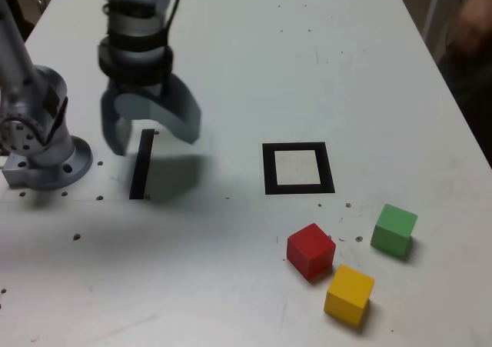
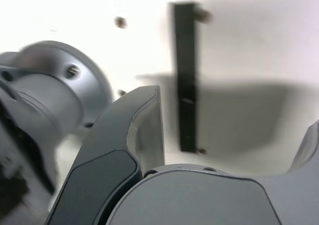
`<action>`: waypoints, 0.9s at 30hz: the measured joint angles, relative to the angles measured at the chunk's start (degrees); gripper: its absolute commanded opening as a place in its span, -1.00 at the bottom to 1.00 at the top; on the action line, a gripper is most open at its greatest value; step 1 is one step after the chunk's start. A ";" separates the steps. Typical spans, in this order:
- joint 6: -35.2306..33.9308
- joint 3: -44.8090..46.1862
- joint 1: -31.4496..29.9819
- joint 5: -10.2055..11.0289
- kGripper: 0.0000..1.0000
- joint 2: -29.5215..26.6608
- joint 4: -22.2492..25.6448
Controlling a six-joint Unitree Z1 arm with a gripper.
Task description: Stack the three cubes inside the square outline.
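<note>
Tool [image 1: 150,138] hangs wide open and empty over the strip [image 1: 141,165], well apart from the outline [image 1: 297,168]; cubes seemingly lie just beyond the outline.

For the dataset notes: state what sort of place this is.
Probably a robotics lab test bench: a plain white tabletop with a grey arm base bolted to it, a black taped square outline, and small red, yellow and green cubes as props.

I see even overhead light on the table [image 1: 231,47]; the gripper [image 1: 150,131] casts a soft shadow; my wrist view is overexposed and blurred.
</note>
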 measured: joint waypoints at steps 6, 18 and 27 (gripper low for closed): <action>-1.86 -7.46 -4.52 -0.32 1.00 3.82 4.37; -6.59 -17.71 -11.70 -4.21 1.00 10.16 7.59; -10.84 -27.24 -15.73 -5.31 0.99 16.28 11.94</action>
